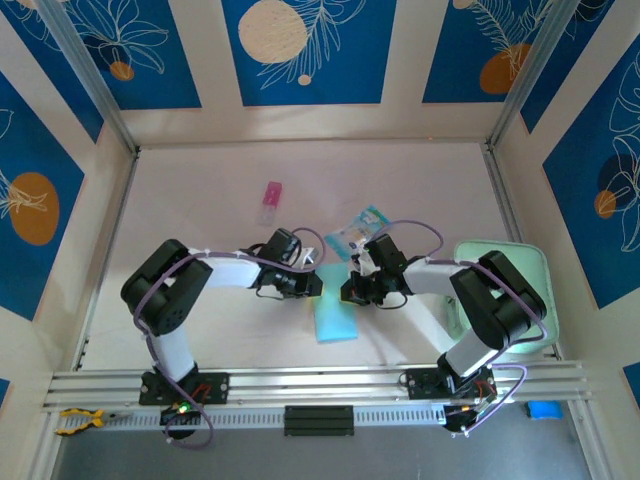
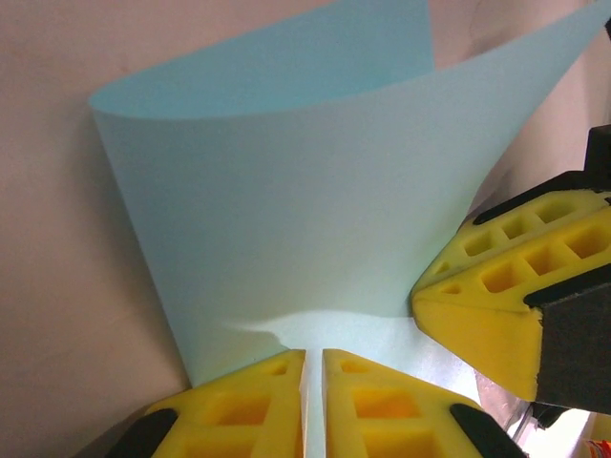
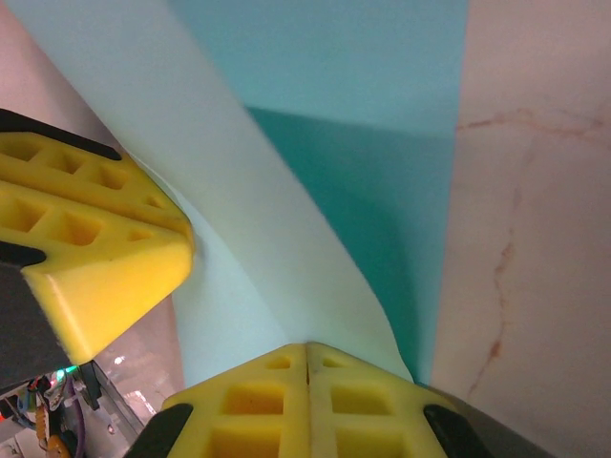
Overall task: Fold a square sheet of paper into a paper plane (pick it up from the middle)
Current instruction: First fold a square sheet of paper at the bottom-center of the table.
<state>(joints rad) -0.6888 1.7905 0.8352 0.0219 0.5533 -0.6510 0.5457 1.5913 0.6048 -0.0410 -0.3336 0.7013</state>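
Observation:
The square sheet of paper [image 1: 335, 320] is plain light blue and lies curled over under both grippers at the table's middle front. It is a curved sheet, without the shape of a paper plane. In the left wrist view the sheet [image 2: 305, 191] rises as a wide curl. My left gripper [image 2: 313, 358] is slightly open at its near edge, with a thin strip of paper in the narrow slit between the pads. My right gripper [image 3: 307, 348] is shut on the sheet [image 3: 239, 191] close beside it. The two grippers [image 1: 312, 283] [image 1: 352, 290] stand almost tip to tip.
A pink packet [image 1: 270, 202] lies at the back left of centre. A teal-and-clear packet [image 1: 358, 232] lies just behind the grippers. A pale mint-green bin [image 1: 530, 290] sits under the right arm. A yellow-handled tool [image 1: 78, 420] rests on the front rail.

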